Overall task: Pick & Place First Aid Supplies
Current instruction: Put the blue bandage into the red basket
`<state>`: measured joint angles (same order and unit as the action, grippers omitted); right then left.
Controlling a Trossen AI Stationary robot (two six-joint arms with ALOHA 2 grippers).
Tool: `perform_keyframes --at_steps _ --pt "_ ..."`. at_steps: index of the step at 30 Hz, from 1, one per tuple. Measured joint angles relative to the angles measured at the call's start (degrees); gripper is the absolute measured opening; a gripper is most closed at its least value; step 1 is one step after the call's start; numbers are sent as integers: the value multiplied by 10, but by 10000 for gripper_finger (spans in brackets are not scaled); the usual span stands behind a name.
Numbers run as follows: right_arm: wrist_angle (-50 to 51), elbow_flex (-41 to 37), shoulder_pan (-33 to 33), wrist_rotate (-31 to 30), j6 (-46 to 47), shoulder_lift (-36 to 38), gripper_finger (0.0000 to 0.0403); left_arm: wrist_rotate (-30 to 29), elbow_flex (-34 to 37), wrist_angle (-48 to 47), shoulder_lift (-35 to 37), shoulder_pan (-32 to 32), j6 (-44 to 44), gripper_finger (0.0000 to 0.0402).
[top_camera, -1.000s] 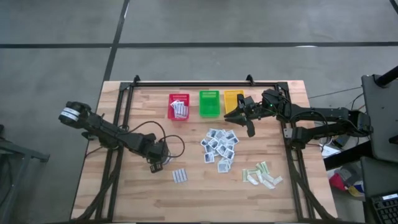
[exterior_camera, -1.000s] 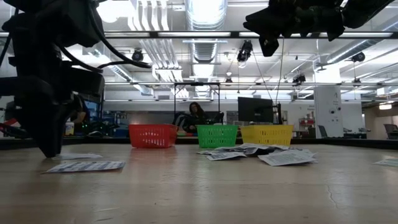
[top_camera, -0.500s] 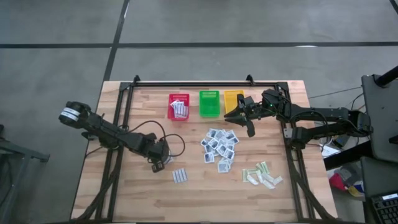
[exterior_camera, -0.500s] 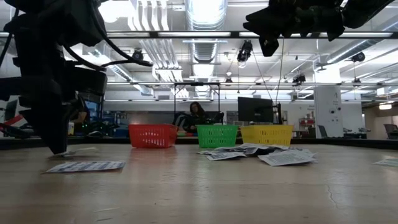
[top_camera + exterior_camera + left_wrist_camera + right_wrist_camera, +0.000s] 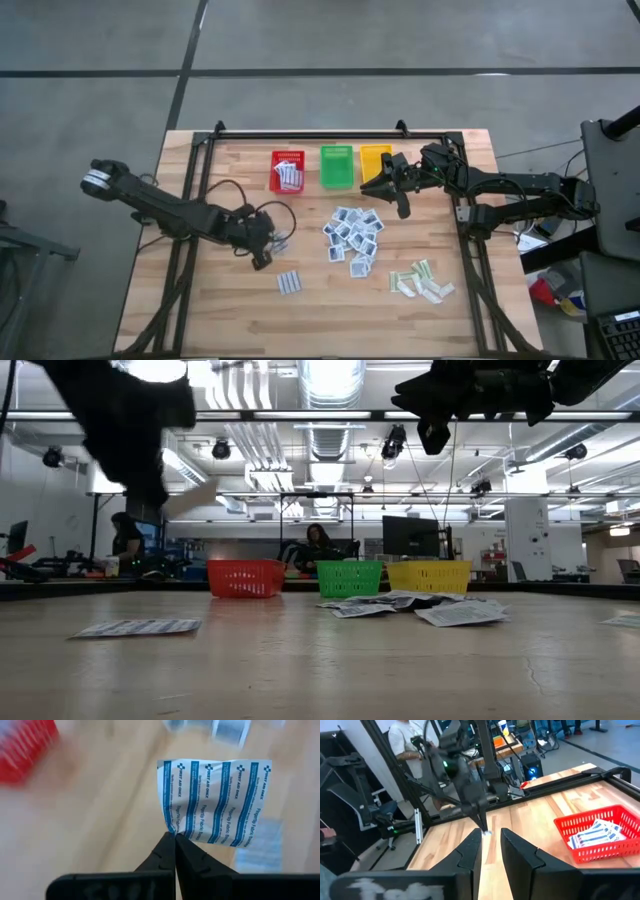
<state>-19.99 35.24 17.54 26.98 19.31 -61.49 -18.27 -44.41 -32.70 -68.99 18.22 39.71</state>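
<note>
My left gripper (image 5: 266, 247) hangs above the table's left middle, shut on an oblong white packet with blue stripes (image 5: 215, 802), which also shows in the low view (image 5: 190, 498). One more striped packet lies flat on the table nearer the front edge. A heap of small square white-blue packets (image 5: 353, 237) lies mid-table, and pale green-beige strips (image 5: 420, 282) lie to the front right. My right gripper (image 5: 490, 845) hovers open and with nothing in it near the yellow basket (image 5: 376, 160). My left gripper pinches one corner of the striped packet (image 5: 172, 831) between its two fingertips. The fingers slant downward from the table's left side. The packet is lifted clear of the table and sticks out past the fingertips, tilted (image 5: 190, 498).
A red basket (image 5: 288, 172) holding striped packets, a green basket (image 5: 336, 166) and the yellow one stand in a row at the back. A black rail (image 5: 310, 133) runs along the far edge. People sit in the room beyond the table.
My left gripper has taken hold of a striped packet that lay on the table under it. It has risen and tipped up, carrying the packet clear of the wood. My right gripper has stayed in place.
</note>
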Motion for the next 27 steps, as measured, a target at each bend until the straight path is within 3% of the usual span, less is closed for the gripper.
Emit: perform_keyframes --at_steps 4,9,21,27 --pt "0 0 0 0 0 0 75 -34 -38 30 27 -1 -57 0" --pt "0 0 0 0 0 0 81 -29 -68 123 59 -1 -143 0" --pt "0 0 0 0 2 0 68 194 -41 456 112 -1 -232 0" --pt "0 0 0 0 2 0 73 222 -31 507 112 -1 -232 0"
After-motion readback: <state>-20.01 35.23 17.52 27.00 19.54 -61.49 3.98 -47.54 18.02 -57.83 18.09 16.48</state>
